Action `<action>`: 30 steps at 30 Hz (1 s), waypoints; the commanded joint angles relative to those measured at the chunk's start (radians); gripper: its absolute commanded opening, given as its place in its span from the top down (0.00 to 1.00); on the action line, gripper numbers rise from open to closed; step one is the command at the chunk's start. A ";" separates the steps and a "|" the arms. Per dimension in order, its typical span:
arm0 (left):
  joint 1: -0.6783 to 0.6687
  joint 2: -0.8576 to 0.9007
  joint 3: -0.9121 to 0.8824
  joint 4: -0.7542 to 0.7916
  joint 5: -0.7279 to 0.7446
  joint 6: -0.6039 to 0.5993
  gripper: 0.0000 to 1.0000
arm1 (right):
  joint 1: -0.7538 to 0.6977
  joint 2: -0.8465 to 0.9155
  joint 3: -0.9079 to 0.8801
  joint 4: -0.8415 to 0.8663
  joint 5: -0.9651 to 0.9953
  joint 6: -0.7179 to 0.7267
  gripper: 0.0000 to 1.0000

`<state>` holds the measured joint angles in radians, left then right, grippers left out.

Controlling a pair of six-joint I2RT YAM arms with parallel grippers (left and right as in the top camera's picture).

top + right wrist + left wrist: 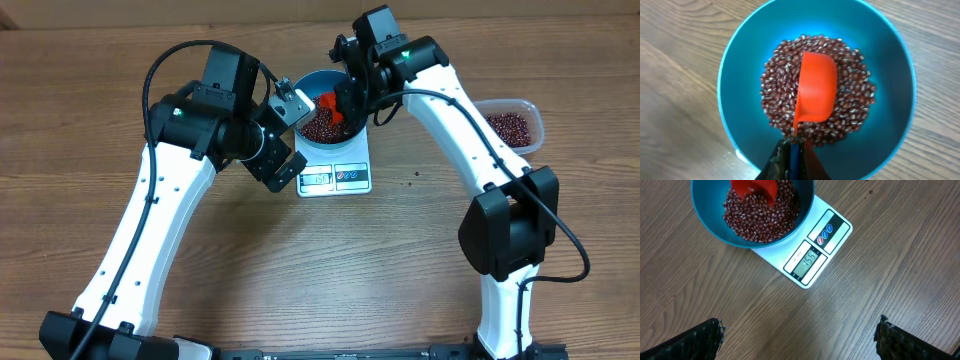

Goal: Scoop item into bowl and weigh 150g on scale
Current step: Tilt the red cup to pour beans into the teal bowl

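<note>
- Your right claw (792, 150) sits at the bottom edge of its wrist view, fingers pressed together on the thin handle of the red scoop (815, 90).
- That scoop reaches out over the bowl (740, 65), and its cup lies on top of the beans (855, 100).
- You can see the beans heaped in the bottom of the blue bowl, dark red-brown with pale flecks, well below the rim.
- Your left claw (799, 325) has its fingers (695, 340) spread wide apart, holding nothing and touching nothing, with bare tabletop (900, 270) between them.
- From overhead, you find that left claw just beside the bowl's left side, near the scale's front-left corner.
- Your bowl stands on the white scale (840, 227), covering its rear part; the front edge shows clear of it.
- On that front edge you can see the display (806, 258); its digits look like 156, though they are small and turned at an angle.
- Next to the display you have a dark panel with one red and two blue buttons (826, 231); any lettering there is too small to read.
- Your clear tub (512, 125) holds more beans, well apart on the right.
</note>
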<state>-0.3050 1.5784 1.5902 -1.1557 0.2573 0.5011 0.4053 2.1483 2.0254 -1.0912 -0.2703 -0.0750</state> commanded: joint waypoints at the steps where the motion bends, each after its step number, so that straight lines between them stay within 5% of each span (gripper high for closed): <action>1: 0.003 0.006 -0.006 0.001 0.001 0.015 0.00 | -0.030 0.006 0.053 -0.006 -0.091 0.007 0.96; 13: 0.003 0.006 -0.005 0.001 0.001 0.015 0.00 | -0.147 -0.019 0.065 -0.059 -0.326 0.006 0.96; 30: 0.003 0.006 -0.006 0.001 0.001 0.015 0.00 | -0.154 -0.166 0.065 -0.086 -0.301 -0.004 0.96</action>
<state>-0.3050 1.5784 1.5902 -1.1557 0.2573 0.5011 0.2493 2.0560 2.0552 -1.1790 -0.5758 -0.0723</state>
